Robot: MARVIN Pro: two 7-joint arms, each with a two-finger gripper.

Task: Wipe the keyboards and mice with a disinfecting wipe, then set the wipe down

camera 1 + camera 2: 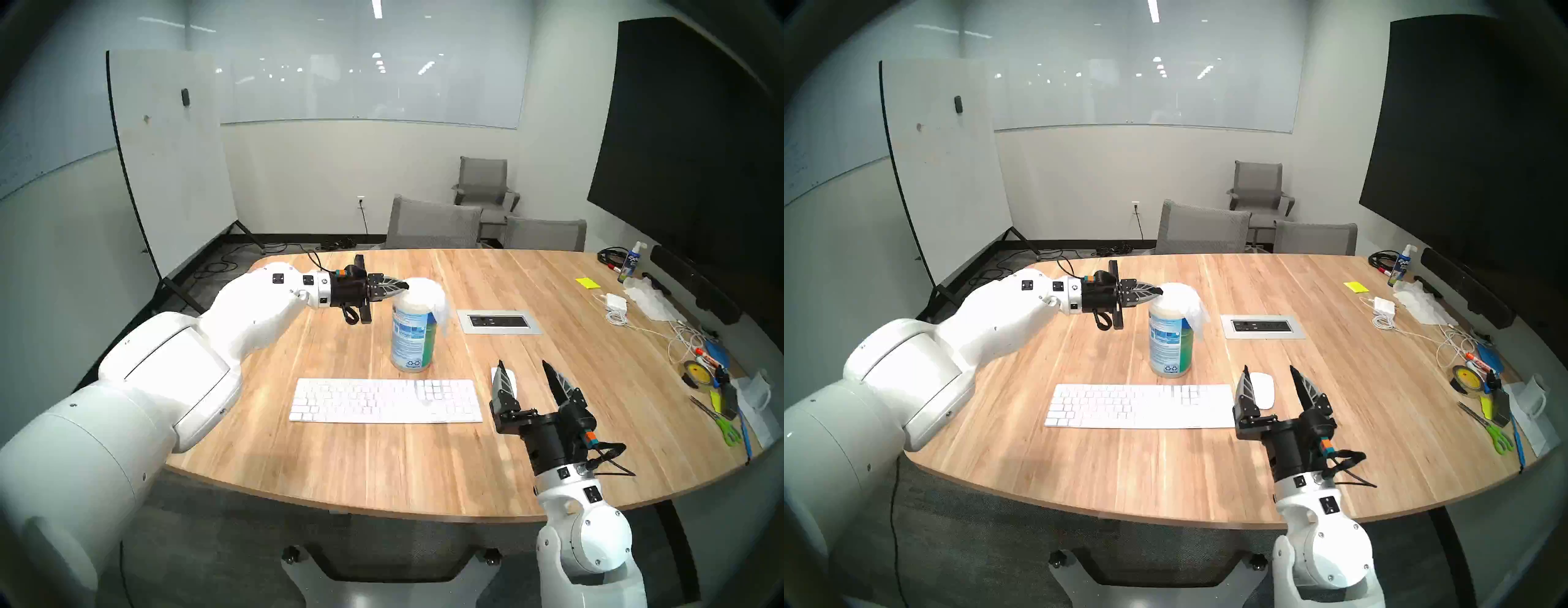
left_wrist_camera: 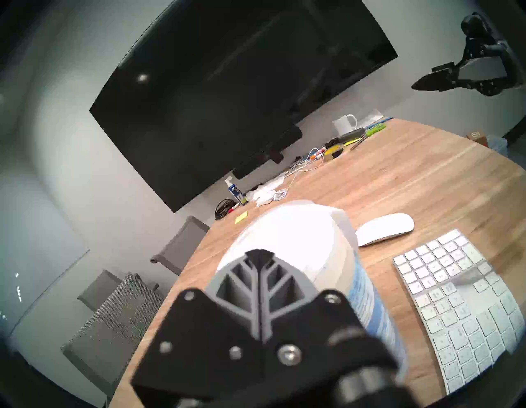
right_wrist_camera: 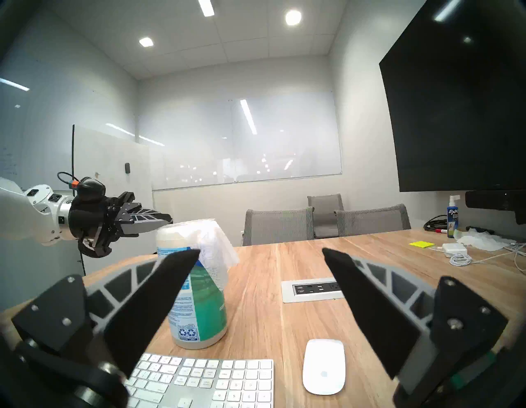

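A white wipe lies draped over the top of the blue-green-labelled canister and hangs down its right side. My left gripper is shut, level with the canister's top, its tips at the left rim; in the left wrist view nothing shows between its fingers. The white keyboard lies flat in front of the canister. The white mouse sits just right of the keyboard. Above the mouse, my right gripper hovers open and empty, pointing toward the far side.
A grey power outlet panel is set in the table right of the canister. Along the right edge lie a charger with cables, a tissue pile, a spray bottle, yellow notes, tape and scissors. Chairs stand at the far side.
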